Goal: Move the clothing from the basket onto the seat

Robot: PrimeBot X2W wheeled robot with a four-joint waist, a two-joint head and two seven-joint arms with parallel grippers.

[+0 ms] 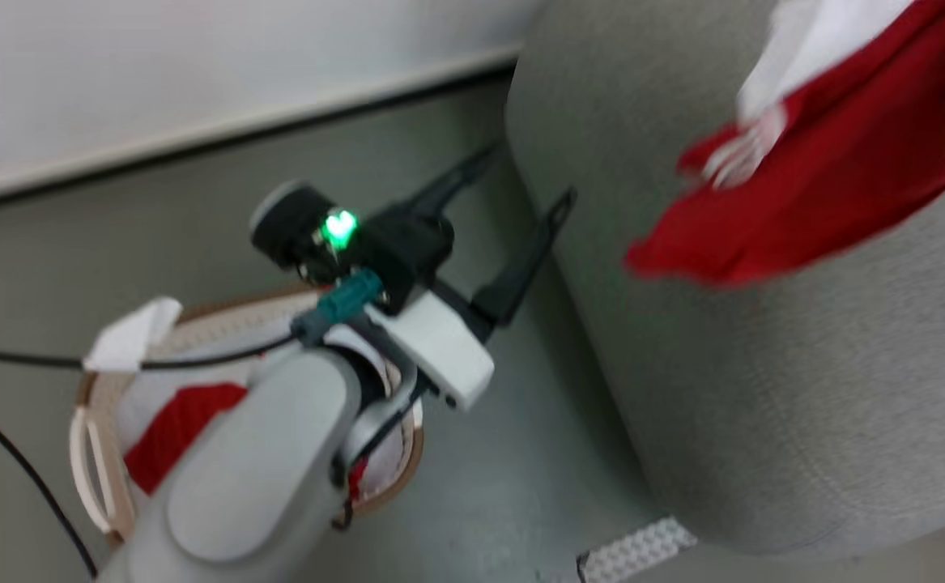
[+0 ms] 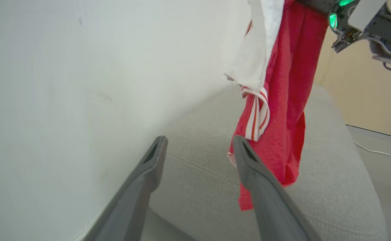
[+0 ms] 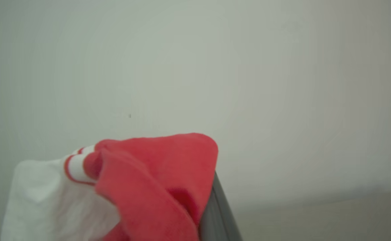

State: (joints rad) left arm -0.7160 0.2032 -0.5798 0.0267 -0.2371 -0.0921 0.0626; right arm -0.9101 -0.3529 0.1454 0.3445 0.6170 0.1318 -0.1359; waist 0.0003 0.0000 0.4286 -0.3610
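Observation:
A red garment with a white sleeve and thin stripes point(image 2: 282, 100) hangs from my right gripper point(image 2: 316, 4) above the grey seat point(image 2: 198, 180). In the right wrist view the fabric point(image 3: 141, 180) is bunched over the gripper, with one dark finger point(image 3: 217, 211) showing beside it. The head view shows that garment point(image 1: 828, 162), blurred, over the seat point(image 1: 764, 364). My left gripper point(image 1: 521, 190) is open and holds nothing, between the basket and the seat's side. The basket point(image 1: 395, 478) stands on the floor under my left forearm, with more red and white clothing point(image 1: 176, 429) inside.
A white wall with a baseboard runs behind the seat and basket. A black cable point(image 1: 2, 453) crosses the floor at the left. A white perforated strip point(image 1: 638, 551) lies by the seat's base. A wooden panel point(image 2: 366, 93) and a white cord point(image 2: 379, 152) lie beyond the seat.

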